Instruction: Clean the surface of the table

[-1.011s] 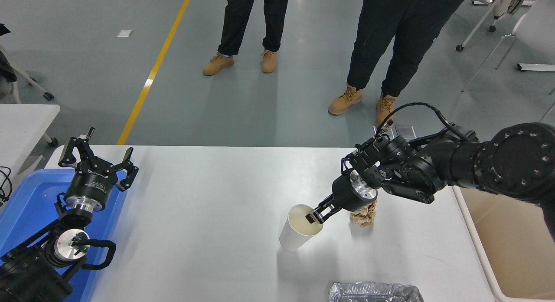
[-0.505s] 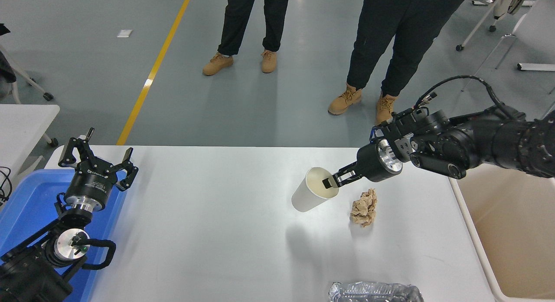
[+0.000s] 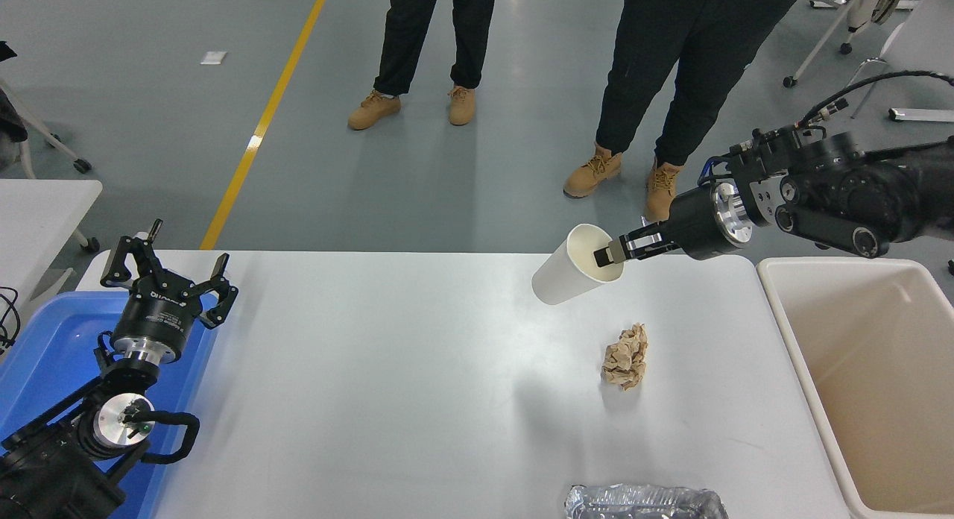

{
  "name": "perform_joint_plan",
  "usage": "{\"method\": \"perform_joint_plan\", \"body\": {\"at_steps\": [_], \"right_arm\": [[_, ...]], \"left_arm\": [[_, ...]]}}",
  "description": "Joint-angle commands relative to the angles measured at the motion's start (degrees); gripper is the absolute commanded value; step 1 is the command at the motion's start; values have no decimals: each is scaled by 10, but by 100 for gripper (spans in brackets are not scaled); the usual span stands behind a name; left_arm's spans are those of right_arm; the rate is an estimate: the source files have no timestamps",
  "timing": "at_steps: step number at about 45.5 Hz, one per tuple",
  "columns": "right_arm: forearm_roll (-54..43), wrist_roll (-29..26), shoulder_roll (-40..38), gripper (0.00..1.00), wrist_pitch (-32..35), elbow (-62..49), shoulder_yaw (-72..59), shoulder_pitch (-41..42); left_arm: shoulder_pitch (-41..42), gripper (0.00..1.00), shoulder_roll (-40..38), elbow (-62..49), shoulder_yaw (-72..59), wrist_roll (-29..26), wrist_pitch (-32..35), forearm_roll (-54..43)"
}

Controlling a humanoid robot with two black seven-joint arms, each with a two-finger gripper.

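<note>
The white table surface fills the middle of the head view. My right gripper is shut on the rim of a white paper cup, which hangs tilted in the air above the table's far right part. A crumpled ball of brown paper lies on the table below and right of the cup. A crumpled foil tray sits at the table's near edge. My left gripper is parked open at the lower left, over the blue bin.
A blue bin stands at the table's left end and a beige bin at its right end. Two people's legs stand beyond the far edge. A smaller white table is at the left.
My right arm has lifted the cup off the table and carried it up and to the right, toward the beige bin. The brown paper ball, hidden partly before, now lies in plain view.
</note>
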Motion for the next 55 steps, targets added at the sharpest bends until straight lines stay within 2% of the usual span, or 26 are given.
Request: {"method": "perform_joint_plan", "body": {"at_steps": [1,12,26,33,44,55], "right_arm": [[36,1,-63,0,5,-3,7,-4],[40,1,-149,0,2,-6,34,-41],[47,1,-273,0,5,-55,180,-172],[86,1,-281,0,15,-125,226,-231],[175,0,-278,0,37,-245,228,-279],[223,-5,-270,0,37,-310,229,-338]], "left_arm": [[0,99,0,0,0,0,0,1],[0,99,0,0,0,0,0,1],[0,99,0,0,0,0,0,0],[0,99,0,0,0,0,0,0],[0,99,0,0,0,0,0,1],[0,99,0,0,0,0,0,1]]}}
